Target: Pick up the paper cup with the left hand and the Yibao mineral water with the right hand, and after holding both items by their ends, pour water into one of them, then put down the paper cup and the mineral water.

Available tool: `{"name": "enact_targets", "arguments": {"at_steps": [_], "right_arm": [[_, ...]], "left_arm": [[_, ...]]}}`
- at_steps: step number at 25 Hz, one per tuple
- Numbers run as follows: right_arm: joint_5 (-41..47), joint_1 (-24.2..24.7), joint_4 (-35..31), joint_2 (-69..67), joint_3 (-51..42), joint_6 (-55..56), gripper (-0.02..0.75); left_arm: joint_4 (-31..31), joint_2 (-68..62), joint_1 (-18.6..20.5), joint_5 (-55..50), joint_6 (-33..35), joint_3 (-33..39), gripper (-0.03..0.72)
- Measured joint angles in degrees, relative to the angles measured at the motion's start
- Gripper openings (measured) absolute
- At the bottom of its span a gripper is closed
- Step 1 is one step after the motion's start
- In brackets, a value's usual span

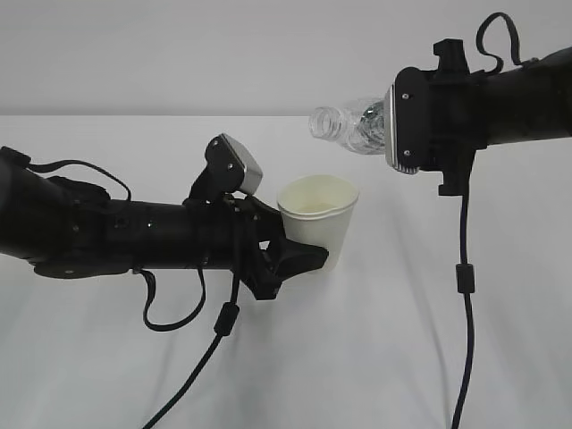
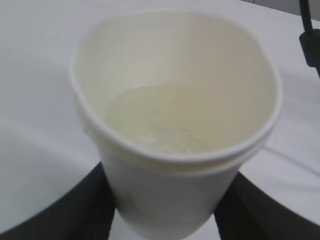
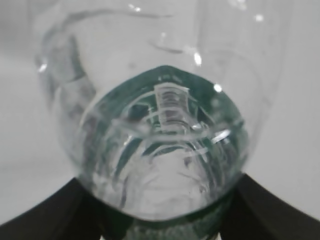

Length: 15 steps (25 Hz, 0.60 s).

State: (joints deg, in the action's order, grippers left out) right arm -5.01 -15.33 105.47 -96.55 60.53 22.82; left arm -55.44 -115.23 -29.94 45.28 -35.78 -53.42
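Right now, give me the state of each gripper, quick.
Left gripper: closed on the paper cup.
Right gripper: closed on the Yibao mineral water, bottle lying sideways.

We see the paper cup [image 1: 318,221] held in the left hand [image 1: 299,259] above the middle of the bench [image 1: 375,357], water in its bottom. Up and to its right, the right hand [image 1: 393,125] holds the Yibao mineral water [image 1: 349,125] sideways, mouth toward the left, above the cup.
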Motion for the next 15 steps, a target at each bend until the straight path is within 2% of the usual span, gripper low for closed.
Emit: {"name": "enact_targets", "arguments": {"at_steps": [15], "right_arm": [[-3.84,0.00,0.11,0.00,0.00,30.25,0.451]], "left_arm": [[2.74,0.00,8.16,0.35,0.34,0.00,0.404]]}}
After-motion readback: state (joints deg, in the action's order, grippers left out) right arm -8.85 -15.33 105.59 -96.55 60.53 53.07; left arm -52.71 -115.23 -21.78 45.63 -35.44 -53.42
